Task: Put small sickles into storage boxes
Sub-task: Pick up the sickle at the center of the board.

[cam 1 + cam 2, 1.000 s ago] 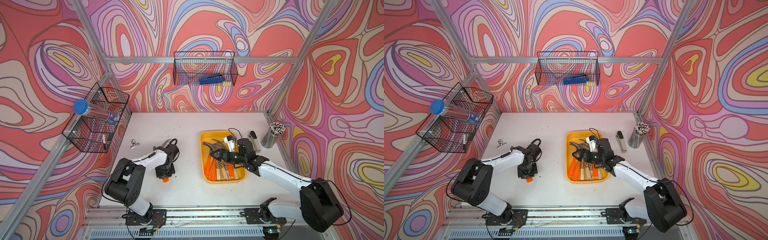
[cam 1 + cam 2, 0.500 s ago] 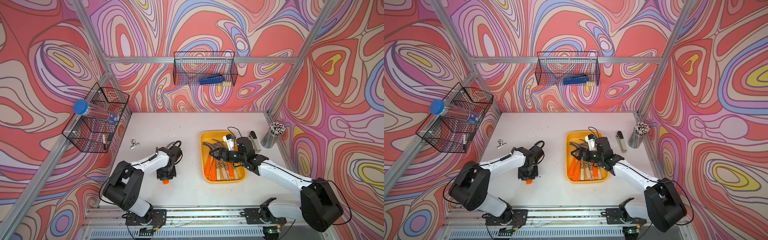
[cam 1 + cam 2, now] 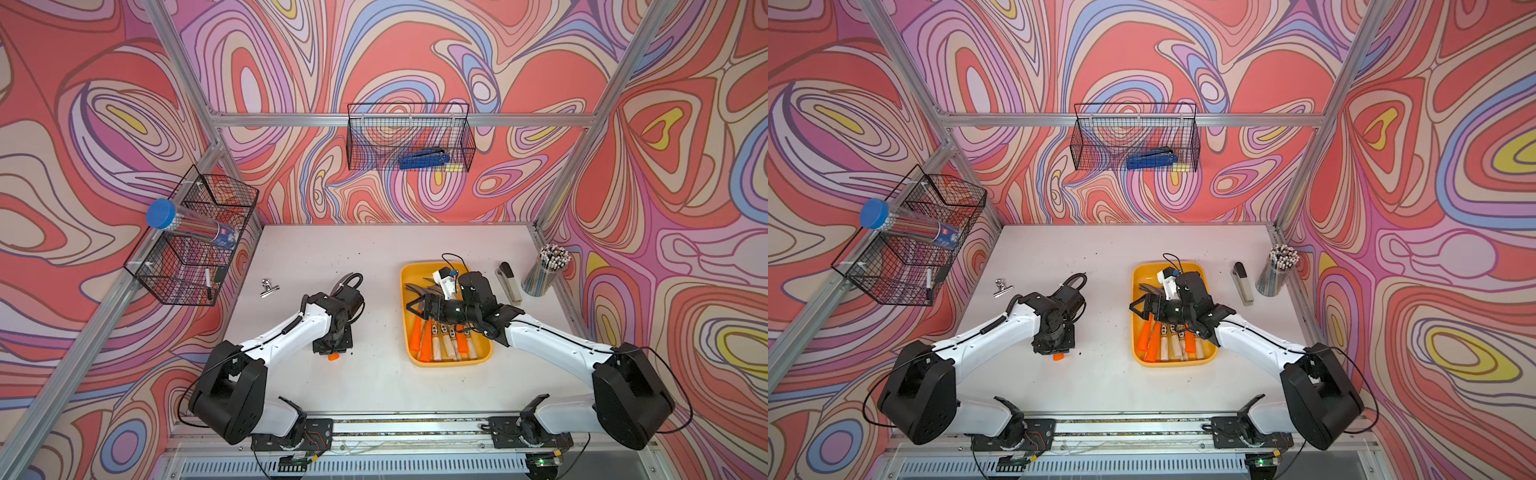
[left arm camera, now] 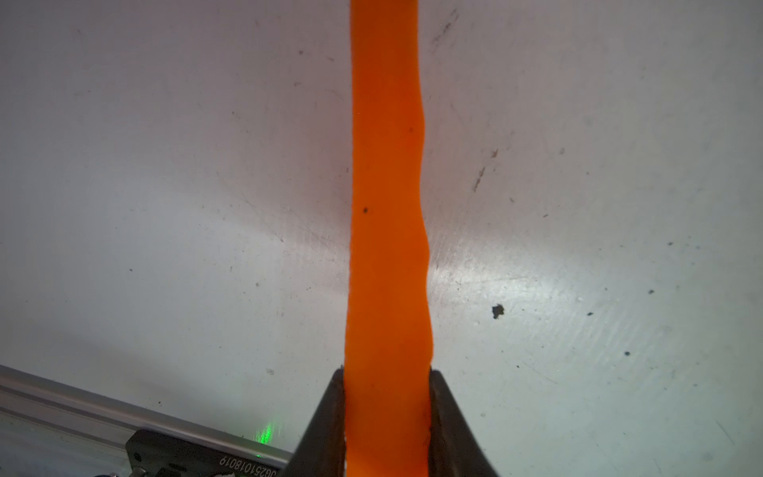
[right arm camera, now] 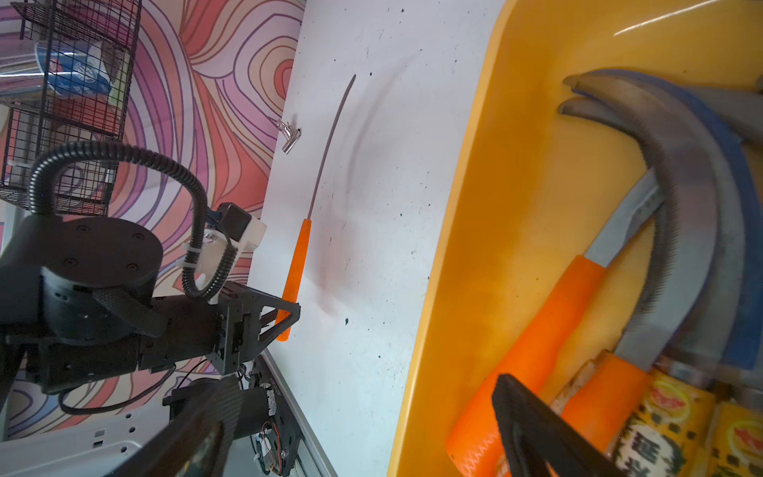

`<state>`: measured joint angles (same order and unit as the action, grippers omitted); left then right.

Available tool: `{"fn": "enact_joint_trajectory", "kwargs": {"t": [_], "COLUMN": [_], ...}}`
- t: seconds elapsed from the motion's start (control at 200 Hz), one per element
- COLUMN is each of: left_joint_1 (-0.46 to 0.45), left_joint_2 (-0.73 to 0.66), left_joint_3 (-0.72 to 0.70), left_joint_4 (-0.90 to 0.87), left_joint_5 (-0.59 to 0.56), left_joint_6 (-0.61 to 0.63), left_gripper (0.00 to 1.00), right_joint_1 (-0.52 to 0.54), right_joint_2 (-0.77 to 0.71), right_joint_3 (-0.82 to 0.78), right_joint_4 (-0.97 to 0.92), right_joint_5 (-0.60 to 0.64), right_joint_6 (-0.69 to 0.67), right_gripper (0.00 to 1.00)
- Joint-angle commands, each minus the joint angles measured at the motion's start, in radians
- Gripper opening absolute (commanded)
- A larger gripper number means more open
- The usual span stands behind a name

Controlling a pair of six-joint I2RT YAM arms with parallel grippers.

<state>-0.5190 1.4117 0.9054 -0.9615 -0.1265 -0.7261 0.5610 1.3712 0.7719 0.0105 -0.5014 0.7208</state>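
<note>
Gripping orange sickle handle [image 4: 386,186]: left gripper [image 4: 386,373], clamped, frame centre; right gripper [image 3: 415,307] spread wide, empty, over yellow tray [image 3: 451,362]. Yellow-black handle labels [image 5: 660,417] unreadable.

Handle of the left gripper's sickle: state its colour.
Bright orange; the handle shows best in the left wrist view.

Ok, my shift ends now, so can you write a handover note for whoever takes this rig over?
Left gripper shut on an orange-handled sickle, over the table, apart from the yellow tray.
Right gripper open, empty, over the tray.
Done: the other sickles lie in the tray.
Left: carry the held sickle over and drop it in; I see no other loose on the table.
</note>
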Motion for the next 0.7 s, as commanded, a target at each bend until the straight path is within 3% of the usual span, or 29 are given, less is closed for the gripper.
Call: {"fn": "enact_joint_trajectory", "kwargs": {"t": [0.0, 0.696], "left_joint_1": [-0.008, -0.035], "left_joint_2": [-0.032, -0.149], "left_joint_3": [0.020, 0.060], "left_joint_4": [-0.021, 0.033], "left_joint_5": [0.006, 0.176], "left_joint_6": [0.016, 0.130], "left_gripper": [0.20, 0.22], "right_joint_1": [0.021, 0.143], "right_joint_2": [0.032, 0.283], "right_joint_3": [0.032, 0.209], "right_joint_4": [0.035, 0.200], "right_joint_5": [0.023, 0.090], "right_joint_6": [0.047, 0.215], "right_gripper": [0.99, 0.93]}}
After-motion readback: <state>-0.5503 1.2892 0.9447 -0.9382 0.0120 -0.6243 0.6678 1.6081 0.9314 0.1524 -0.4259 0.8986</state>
